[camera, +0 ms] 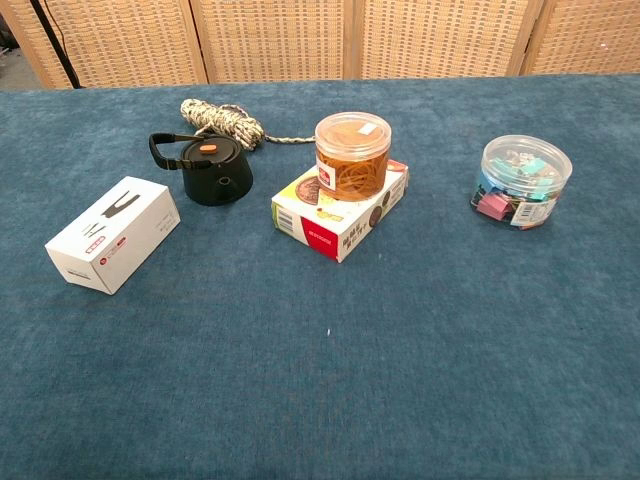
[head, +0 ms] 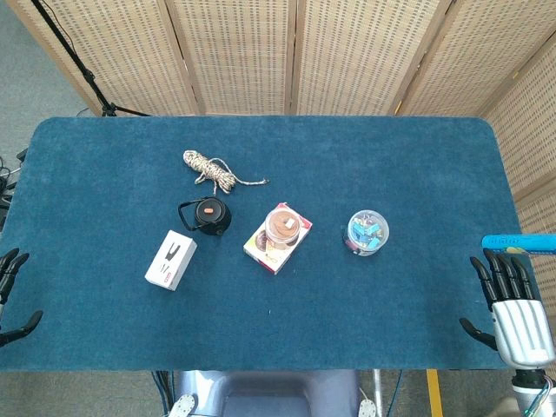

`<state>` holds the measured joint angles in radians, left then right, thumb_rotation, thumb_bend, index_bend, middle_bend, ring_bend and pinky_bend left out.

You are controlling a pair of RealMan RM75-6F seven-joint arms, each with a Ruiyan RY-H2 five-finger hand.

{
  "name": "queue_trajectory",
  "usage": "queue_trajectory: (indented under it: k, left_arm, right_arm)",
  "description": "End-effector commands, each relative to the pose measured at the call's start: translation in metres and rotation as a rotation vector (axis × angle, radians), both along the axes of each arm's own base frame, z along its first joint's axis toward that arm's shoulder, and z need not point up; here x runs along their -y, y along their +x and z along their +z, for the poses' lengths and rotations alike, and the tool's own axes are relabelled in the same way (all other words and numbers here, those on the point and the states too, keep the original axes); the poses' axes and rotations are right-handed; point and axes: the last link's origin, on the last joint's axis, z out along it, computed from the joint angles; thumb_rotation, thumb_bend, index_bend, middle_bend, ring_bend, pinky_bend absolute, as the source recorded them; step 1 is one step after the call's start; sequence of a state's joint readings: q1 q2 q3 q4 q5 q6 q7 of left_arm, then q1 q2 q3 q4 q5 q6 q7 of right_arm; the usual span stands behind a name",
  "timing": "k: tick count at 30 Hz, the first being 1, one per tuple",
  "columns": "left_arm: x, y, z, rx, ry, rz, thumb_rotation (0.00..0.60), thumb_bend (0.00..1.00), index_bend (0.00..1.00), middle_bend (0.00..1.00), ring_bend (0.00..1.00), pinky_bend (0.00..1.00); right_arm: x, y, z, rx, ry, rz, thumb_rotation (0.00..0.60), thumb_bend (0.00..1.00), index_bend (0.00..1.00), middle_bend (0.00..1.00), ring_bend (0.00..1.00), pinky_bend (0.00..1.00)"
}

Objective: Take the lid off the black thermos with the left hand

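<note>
Both hands wait at the near edge with fingers apart, holding nothing: the left hand (head: 13,300) at the left corner, the right hand (head: 512,304) at the right. The white box (camera: 112,234) lies just in front of the black thermos (camera: 212,172) and could get bumped. The thermos, left of middle, looks short and light, so it might slide or tip when its lid (camera: 205,151) is pulled. Behind it, the rope (camera: 225,121) could snag fingers.

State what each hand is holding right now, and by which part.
Nothing is held. The left hand and right hand hover above the table's near corners with fingers apart, far from the squat black thermos, lid still on.
</note>
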<state>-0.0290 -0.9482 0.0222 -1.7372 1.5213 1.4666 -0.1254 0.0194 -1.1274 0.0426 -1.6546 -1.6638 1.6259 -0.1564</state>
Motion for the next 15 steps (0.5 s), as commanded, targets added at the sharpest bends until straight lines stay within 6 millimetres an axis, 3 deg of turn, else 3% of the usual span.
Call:
queue_trajectory:
  k: [1,9,15]
  left_arm:
    - [0.0,0.0,0.0,0.0,-0.001,0.001,0.6,0.28,0.0,0.0,0.0,0.0]
    - [-0.003,0.002,-0.003,-0.003,-0.019,-0.006,0.6,0.28,0.0,0.0,0.0,0.0]
    - [-0.03,0.022,-0.005,0.012,-0.051,-0.05,0.6,0.28,0.0,0.0,0.0,0.0]
  right_arm:
    - [0.0,0.0,0.0,-0.001,0.001,-0.001,0.6,0.0,0.0,0.0,0.0,0.0]
    - [-0.001,0.001,0.002,0.006,-0.005,0.003,0.6,0.0,0.0,0.0,0.0,0.0]
    - [0.002,0.0,0.003,0.008,-0.011,-0.008,0.6,0.0,0.0,0.0,0.0,0.0]
